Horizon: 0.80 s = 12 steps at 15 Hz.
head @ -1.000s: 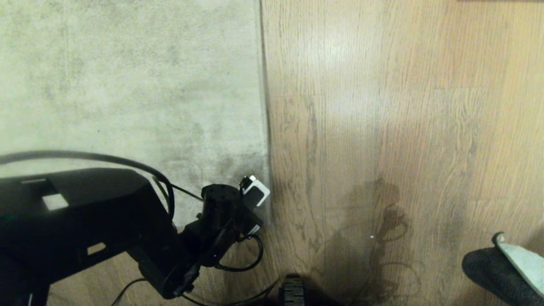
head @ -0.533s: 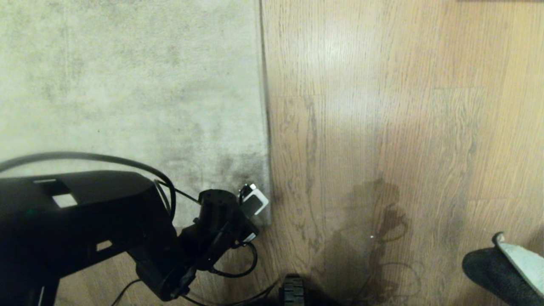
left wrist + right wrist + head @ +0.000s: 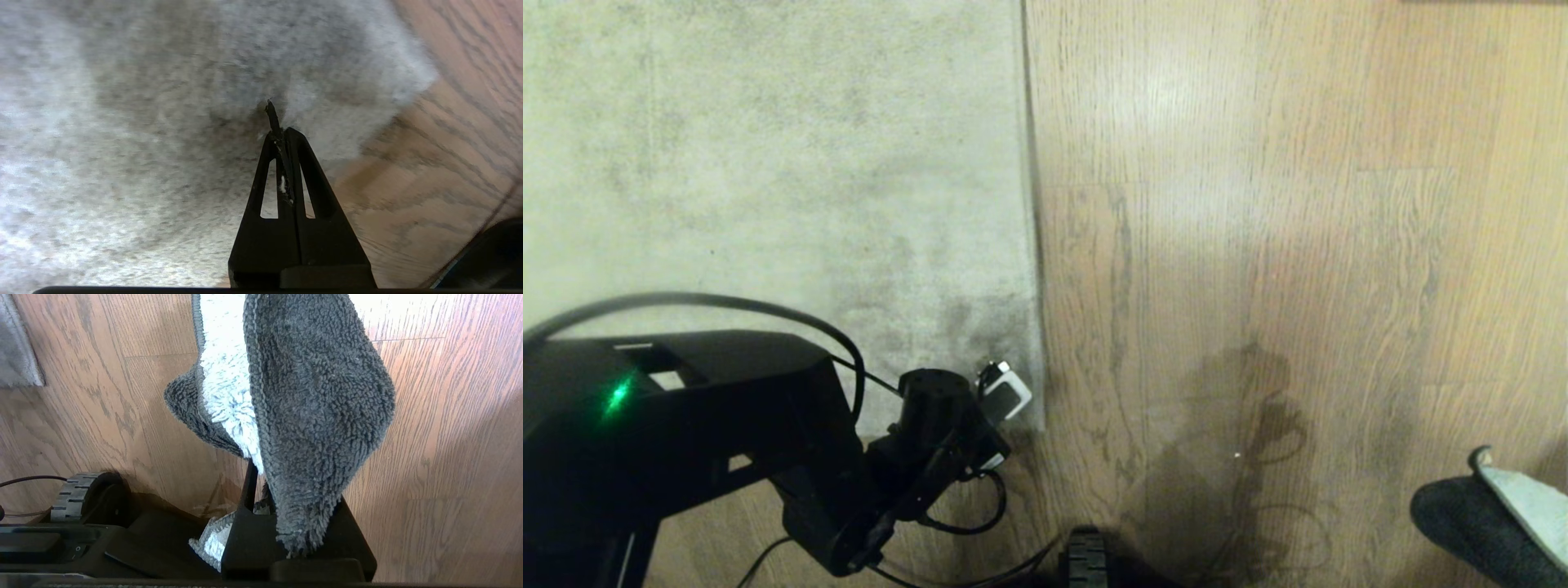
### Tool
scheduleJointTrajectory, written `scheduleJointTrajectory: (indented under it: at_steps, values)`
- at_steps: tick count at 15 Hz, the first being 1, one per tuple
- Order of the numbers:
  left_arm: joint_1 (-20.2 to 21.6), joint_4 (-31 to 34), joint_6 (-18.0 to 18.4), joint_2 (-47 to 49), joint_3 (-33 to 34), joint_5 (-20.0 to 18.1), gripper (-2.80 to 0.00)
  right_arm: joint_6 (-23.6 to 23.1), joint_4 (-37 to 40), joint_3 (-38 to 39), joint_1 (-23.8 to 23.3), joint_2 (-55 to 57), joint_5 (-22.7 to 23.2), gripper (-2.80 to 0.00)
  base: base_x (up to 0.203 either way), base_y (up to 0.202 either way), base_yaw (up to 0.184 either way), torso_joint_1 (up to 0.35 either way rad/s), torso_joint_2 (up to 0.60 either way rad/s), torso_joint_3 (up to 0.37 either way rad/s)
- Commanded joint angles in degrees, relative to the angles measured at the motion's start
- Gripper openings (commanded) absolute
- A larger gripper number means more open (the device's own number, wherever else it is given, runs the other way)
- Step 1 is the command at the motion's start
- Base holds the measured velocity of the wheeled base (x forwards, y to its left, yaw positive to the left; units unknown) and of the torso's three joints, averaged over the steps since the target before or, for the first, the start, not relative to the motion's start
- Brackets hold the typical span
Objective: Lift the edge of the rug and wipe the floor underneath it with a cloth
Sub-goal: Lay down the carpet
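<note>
Pinching only at the rug [image 3: 768, 163] near corner, the closed, empty left gripper [image 3: 273, 116] should slide under its edge first.

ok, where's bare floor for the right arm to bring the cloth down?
Free: the floor right of the rug, up to the cloth held by the right gripper. Crowded: the rug's near corner, where the left gripper sits shut, with cables and a base wheel beside it.
</note>
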Motion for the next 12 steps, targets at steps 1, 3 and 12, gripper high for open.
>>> scheduleJointTrajectory:
  at_steps: [1, 3, 12]
  values:
    - [0.5, -0.8, 0.3, -0.7, -0.1, 0.2, -2.8, 0.0, 0.0, 0.0, 0.0, 0.1, 0.0, -2.8, 0.0, 0.0, 0.0, 0.0, 0.0, 0.0]
    - [0.9, -0.7, 0.3, -1.4, -0.1, 0.2, -2.8, 0.0, 0.0, 0.0, 0.0, 0.1, 0.0, -2.8, 0.0, 0.0, 0.0, 0.0, 0.0, 0.0]
    - [1.6, -0.9, -1.2, -4.3, -0.1, 0.2, -2.8, 0.0, 0.0, 0.0, 0.0, 0.1, 0.0, -2.8, 0.0, 0.0, 0.0, 0.0, 0.0, 0.0]
